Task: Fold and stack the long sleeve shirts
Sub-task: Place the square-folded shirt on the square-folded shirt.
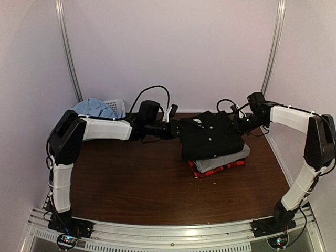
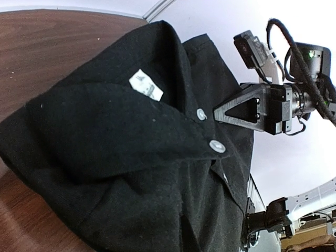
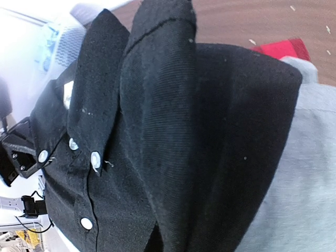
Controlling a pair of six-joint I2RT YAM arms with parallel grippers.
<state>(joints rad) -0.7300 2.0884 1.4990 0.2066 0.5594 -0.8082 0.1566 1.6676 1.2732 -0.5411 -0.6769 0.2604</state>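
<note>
End effector of left arm [image 1: 172, 125] at one edge of black shirt [image 1: 210, 137], end effector of right arm [image 1: 237, 124] at other; spread or pinching, cannot tell. Folded atop grey shirt [image 1: 227, 158] and red plaid shirt [image 1: 196, 171] on table [image 1: 131, 184].

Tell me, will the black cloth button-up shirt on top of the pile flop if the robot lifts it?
Probably floppy: the black cloth button-up shirt is soft fabric whose collar curls and creases. Thin cloth, so likely light. Pushed, it might slide off the folded grey shirt beneath rather than roll.
</note>
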